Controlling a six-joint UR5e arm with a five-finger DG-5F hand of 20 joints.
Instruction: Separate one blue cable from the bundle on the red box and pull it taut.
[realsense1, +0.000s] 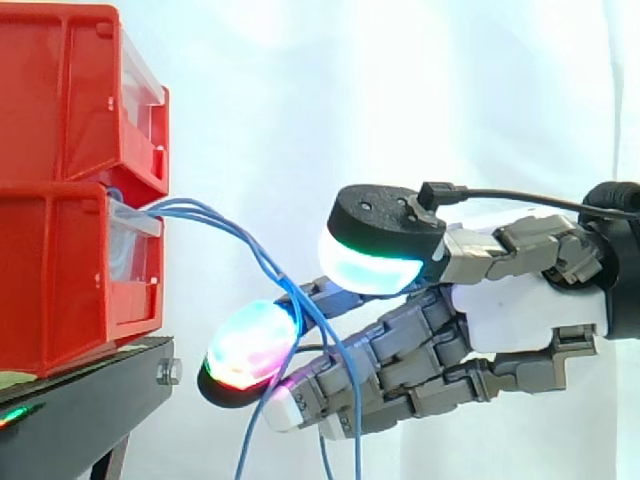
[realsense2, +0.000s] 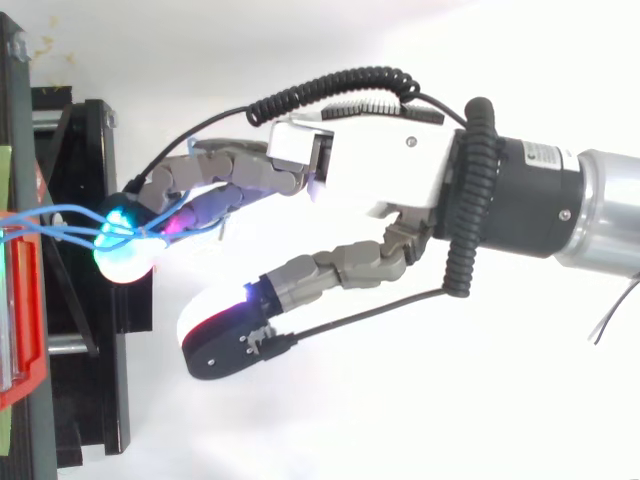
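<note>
Hand (realsense1: 520, 310) comes in from the right, reaching toward the bins. It's open: fingers (realsense1: 400, 355) stretched leftward with only a light bend, thumb (realsense1: 385, 225) up above them and well apart. Thumb pad glows white-cyan with a green rim. Foremost finger pad (realsense1: 250, 345) glows pink, green and red. From above, the fingertips (realsense2: 125, 255) show cyan-green just beside the stand's edge, with the thumb off to one side, clear of them.

Blue cables (realsense1: 190, 207): several thin strands leave the front of the lower red bin (realsense1: 60, 280) near its top edge, above the clear front panel (realsense1: 135, 260). They fan out a little, arc down to the right and bunch together where they meet the fingers, right behind the glowing finger pad. The strands touch the fingers there and pass among them; can't tell which strand lies on which finger. Below the hand they spread again and hang loose out of the bottom of the side view. All slack, none drawn straight, none split off from the rest.

The upper red bin (realsense1: 60, 100) is stacked on the lower red bin. Both sit on the black stand (realsense1: 80, 420), which has a bolt head (realsense1: 168, 372) at its corner. White curtain (realsense1: 300, 100) behind everything.
</note>
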